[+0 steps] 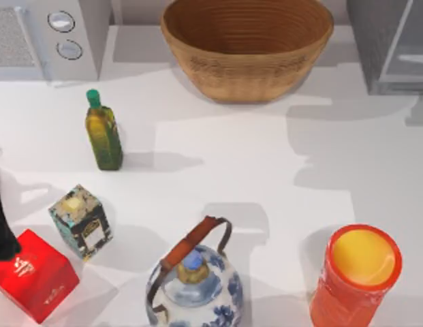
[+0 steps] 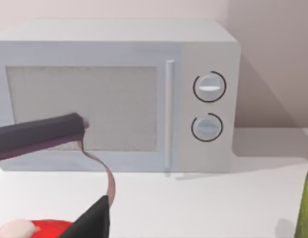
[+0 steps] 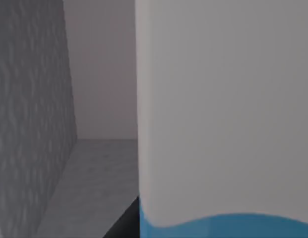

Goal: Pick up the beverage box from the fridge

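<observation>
**Right claw close against the beverage box inside the fridge**

In the right wrist view, the beverage box (image 3: 223, 114) stands very near the camera, its white face tall in the frame with the sky-blue side starting at the bottom edge. A dark finger tip (image 3: 125, 223) shows just beside its lower corner, so the right claw seems to sit around or against the carton; whether it is closed on it cannot be told. The speckled grey inner wall of the fridge (image 3: 30, 124) runs down the left of that frame, so the carton is not yet out.

In the top view, the fridge (image 1: 392, 44) fills the upper right corner of the counter (image 1: 252, 157).

The left claw (image 2: 92, 171) hangs idle at the lower left, fingers spread, above the red box (image 1: 33, 272) and facing the microwave (image 2: 119, 94).

Judged from this, reaching is done; gripping, lifting and withdrawing remain.
</observation>
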